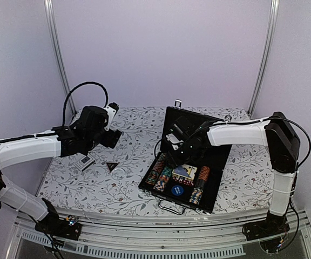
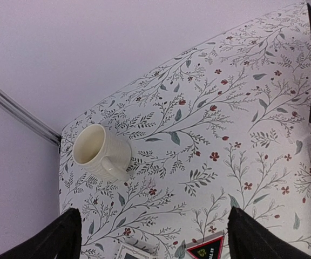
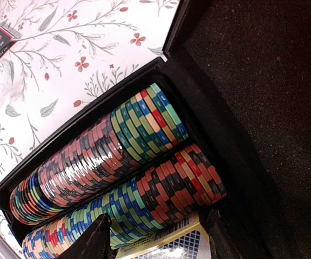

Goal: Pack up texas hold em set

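While poised above the left half of the counter, gapes wide with nothing between the fingers (left claw, that is). Beyond it, near the far left corner, a cream mug. Close by on the flowered surface, a black triangle and, just beside that, a small pale box (too small to name further). Well apart from both, on the right half, the black case lying open, lid tipped up at the far side, metal handle at the near edge. Inside: two rows of coloured chips along the left side, a single chip row along the right, a card deck and a blue disc between. Chips standing on edge, packed tight, in reds, blacks, greens and blues. Hangs low over the left-hand rows, fingers partly apart, the deck's patterned corner showing between them (right claw). Gripping that deck or merely straddling it: cannot tell.
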`<move>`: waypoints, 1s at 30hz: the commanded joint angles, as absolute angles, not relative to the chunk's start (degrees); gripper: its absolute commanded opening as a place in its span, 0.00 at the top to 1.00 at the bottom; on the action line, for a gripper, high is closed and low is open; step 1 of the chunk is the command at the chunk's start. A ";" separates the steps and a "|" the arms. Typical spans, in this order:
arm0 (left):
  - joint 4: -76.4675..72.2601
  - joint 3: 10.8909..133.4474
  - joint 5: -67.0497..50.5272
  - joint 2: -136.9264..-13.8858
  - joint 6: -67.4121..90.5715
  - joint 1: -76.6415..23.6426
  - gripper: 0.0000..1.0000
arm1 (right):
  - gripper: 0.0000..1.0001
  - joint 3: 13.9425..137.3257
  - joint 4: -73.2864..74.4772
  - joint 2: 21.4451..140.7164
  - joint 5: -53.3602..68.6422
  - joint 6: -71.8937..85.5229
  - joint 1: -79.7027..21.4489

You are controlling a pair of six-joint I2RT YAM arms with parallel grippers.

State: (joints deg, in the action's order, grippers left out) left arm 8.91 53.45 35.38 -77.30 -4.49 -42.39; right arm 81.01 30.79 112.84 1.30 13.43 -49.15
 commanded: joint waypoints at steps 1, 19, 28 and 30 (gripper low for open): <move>8.68 54.45 35.37 -77.94 -4.92 -43.43 0.06 | 0.38 81.42 30.26 113.03 -0.68 12.58 -50.03; 8.88 54.67 35.40 -78.90 -4.79 -43.90 0.06 | 0.22 77.48 35.80 108.63 -17.98 11.74 -57.37; 8.94 54.76 35.66 -79.43 -4.92 -44.54 0.06 | 0.19 77.56 36.51 110.42 -20.56 12.99 -58.36; 8.98 54.76 35.73 -79.49 -4.91 -44.69 0.06 | 0.19 77.61 36.85 110.64 -21.27 13.45 -58.36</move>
State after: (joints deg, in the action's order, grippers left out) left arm 8.97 53.47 35.38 -79.11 -4.49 -43.75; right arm 77.91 35.86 110.00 -18.46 12.01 -57.87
